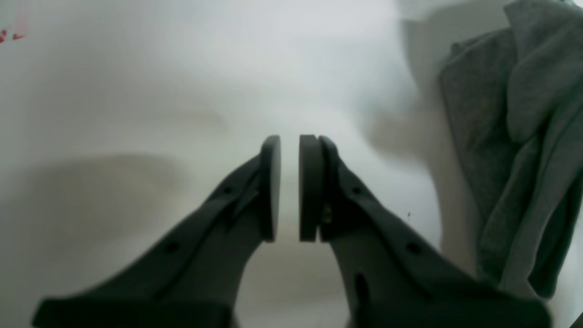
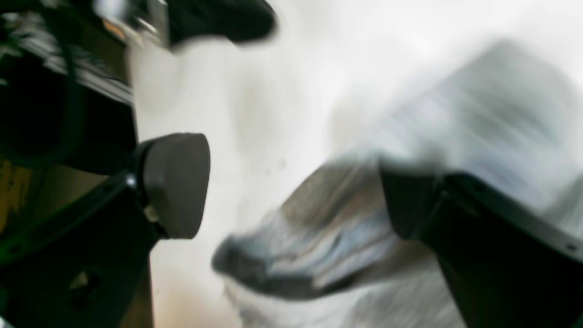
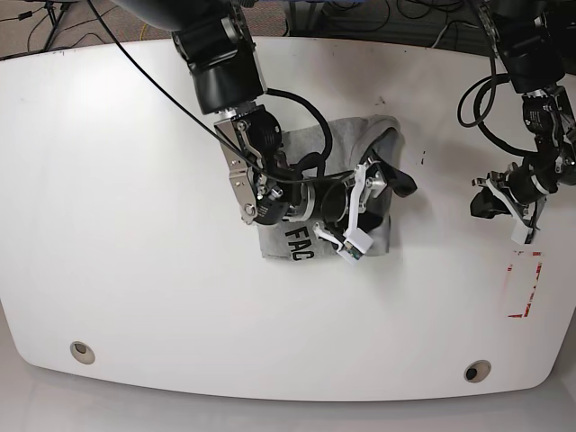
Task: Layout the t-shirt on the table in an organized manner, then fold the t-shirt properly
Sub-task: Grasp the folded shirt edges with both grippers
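Right now, the call from the table:
Stage: layout not yet done. The t-shirt (image 3: 306,232) lies bunched in a heap at mid-table (image 3: 135,180), black lettering peeking out at its near edge.
Right gripper (image 3: 389,186): over the heap, jaws spread wide. The right wrist view is blurred, but grey cloth shows between the pads and nothing looks clamped.
Left gripper (image 1: 289,187): well off to the side above bare tabletop, pads nearly together with a thin gap and nothing between them. The shirt sits at the edge of its view.
Red rectangle mark (image 3: 525,284): near the left arm, clear of the shirt.
Next move, as a judgement: the right jaws need to drop onto an outer edge or corner and close, so the heap can be pulled open. The left arm likely has to come across to hold the other side.
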`<act>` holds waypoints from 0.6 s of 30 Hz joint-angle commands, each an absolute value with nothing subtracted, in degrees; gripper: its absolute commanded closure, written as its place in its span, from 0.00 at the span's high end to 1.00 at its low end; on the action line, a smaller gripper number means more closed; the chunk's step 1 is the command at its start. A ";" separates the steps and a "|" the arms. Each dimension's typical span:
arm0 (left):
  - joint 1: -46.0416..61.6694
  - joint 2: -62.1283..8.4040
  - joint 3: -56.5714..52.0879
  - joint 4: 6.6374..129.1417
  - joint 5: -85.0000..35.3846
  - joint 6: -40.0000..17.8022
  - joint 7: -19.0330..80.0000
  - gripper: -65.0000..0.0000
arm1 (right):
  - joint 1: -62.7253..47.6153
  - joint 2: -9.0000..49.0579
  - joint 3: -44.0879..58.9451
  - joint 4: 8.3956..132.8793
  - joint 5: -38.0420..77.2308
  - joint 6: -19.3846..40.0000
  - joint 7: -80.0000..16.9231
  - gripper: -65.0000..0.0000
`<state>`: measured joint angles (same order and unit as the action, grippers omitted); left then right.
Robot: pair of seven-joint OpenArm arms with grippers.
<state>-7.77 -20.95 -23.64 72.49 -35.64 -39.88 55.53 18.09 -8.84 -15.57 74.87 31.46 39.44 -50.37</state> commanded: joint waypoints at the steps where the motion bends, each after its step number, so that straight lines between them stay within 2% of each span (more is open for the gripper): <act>1: -8.92 -21.93 -23.96 73.71 -36.79 -40.00 54.29 0.10 | 20.70 -9.00 -15.34 75.65 32.48 39.69 -48.04 0.84; 10: -8.84 -21.76 -19.47 80.31 -36.62 -40.00 54.37 0.10 | 22.81 -7.43 -9.63 78.46 32.13 39.69 -50.59 0.84; 18: -6.81 -21.76 -6.73 89.19 -36.44 -40.00 54.02 0.10 | 22.55 0.04 -8.40 81.98 32.04 39.69 -51.30 0.84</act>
